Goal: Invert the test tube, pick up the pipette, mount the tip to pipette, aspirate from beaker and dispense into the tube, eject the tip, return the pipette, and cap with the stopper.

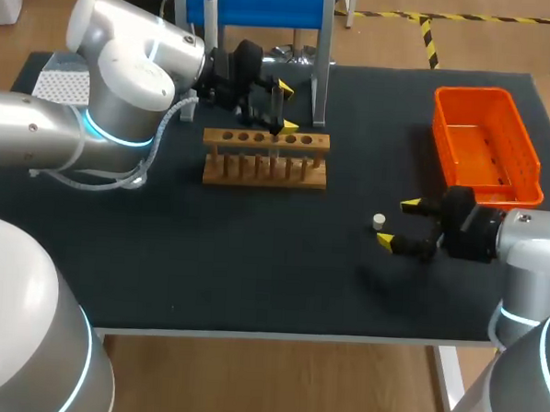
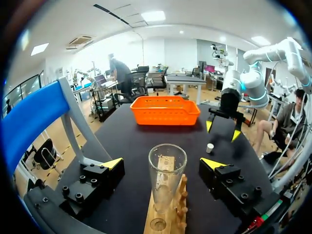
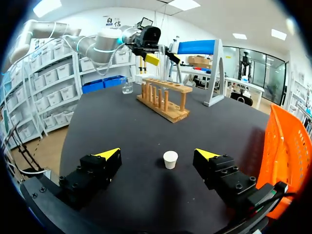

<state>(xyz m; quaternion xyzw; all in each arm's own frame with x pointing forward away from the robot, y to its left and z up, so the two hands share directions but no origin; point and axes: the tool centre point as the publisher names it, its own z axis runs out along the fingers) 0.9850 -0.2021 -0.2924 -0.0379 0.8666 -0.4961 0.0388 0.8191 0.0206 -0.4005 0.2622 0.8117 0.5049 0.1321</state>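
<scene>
Black tabletop [image 1: 254, 260] carries an orange plastic basket [image 1: 486, 143] at its right side and a blue-topped stand [image 1: 258, 7] at the back. The left tool [image 1: 286, 107] hangs over the wooden test-tube rack [image 1: 264, 159], its yellow-tipped fingers wide apart. In the left wrist view the clear glass test tube [image 2: 167, 175] stands upright in the rack between those fingers, with a gap on either side. The right tool [image 1: 398, 223] sits low near the basket, fingers also spread wide, gripping nothing. The small white stopper [image 1: 378, 221] lies on the tabletop between and just ahead of its tips, touching neither. A small clear glass beaker [image 3: 127, 87] stands beyond the rack's far end in the right wrist view.
</scene>
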